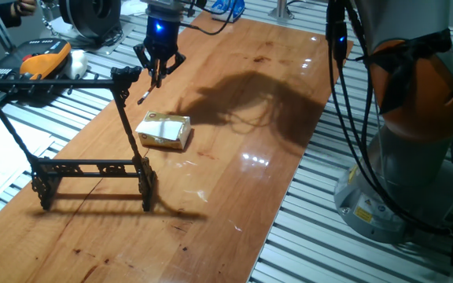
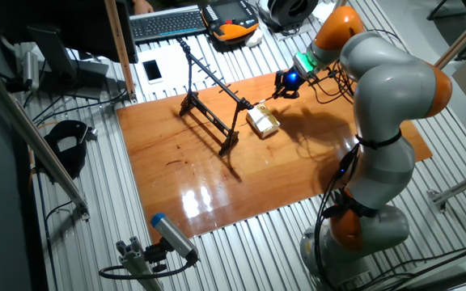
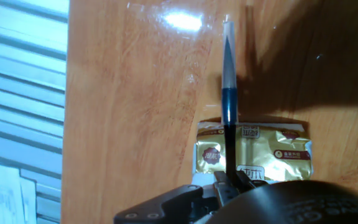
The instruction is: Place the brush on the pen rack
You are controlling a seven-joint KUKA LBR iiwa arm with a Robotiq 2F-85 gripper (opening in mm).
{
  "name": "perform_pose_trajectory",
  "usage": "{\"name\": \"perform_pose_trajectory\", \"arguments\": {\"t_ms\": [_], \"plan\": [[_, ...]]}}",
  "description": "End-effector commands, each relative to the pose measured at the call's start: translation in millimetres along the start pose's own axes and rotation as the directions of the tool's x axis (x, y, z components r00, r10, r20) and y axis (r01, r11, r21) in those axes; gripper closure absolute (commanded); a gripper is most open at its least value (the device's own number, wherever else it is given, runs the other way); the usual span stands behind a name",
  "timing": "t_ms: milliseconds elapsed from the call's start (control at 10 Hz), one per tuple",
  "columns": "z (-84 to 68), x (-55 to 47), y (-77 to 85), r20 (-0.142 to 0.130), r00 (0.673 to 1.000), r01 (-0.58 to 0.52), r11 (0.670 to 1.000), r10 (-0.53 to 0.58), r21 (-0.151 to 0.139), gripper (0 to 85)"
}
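Note:
My gripper is shut on the brush, a thin stick that hangs slanted down from the fingers, just right of the top end of the pen rack. The rack is a black frame with a low base rail, slanted uprights and a top crossbar. In the hand view the brush runs straight out from the fingers, dark near them and pale at the far end. The other fixed view shows the gripper holding the brush beside the rack.
A yellowish rectangular packet lies on the wooden table below the brush and right of the rack; it also shows in the hand view. Cables and the arm's base stand at the right. Clutter lies beyond the table's far-left edge.

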State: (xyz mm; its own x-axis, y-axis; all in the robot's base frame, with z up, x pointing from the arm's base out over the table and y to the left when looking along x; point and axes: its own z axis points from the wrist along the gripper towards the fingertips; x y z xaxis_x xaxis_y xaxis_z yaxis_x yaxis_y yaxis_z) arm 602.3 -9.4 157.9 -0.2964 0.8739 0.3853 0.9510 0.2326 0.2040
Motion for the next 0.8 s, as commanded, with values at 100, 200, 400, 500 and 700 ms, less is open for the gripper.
{"name": "perform_pose_trajectory", "arguments": {"t_ms": [100,200,400,500,700], "plan": [[0.1,0.1,0.1,-0.066,0.998,-0.022,1.0,0.021,-0.012,85.0],[0.1,0.1,0.1,-0.112,0.993,-0.046,0.999,0.044,-0.016,85.0],[0.1,0.1,0.1,-0.202,0.975,-0.096,0.995,0.09,-0.018,85.0],[0.1,0.1,0.1,-0.224,0.97,-0.104,0.994,0.097,-0.02,85.0],[-3.2,3.2,0.5,-0.256,0.961,-0.12,0.992,0.108,-0.033,85.0]]}}
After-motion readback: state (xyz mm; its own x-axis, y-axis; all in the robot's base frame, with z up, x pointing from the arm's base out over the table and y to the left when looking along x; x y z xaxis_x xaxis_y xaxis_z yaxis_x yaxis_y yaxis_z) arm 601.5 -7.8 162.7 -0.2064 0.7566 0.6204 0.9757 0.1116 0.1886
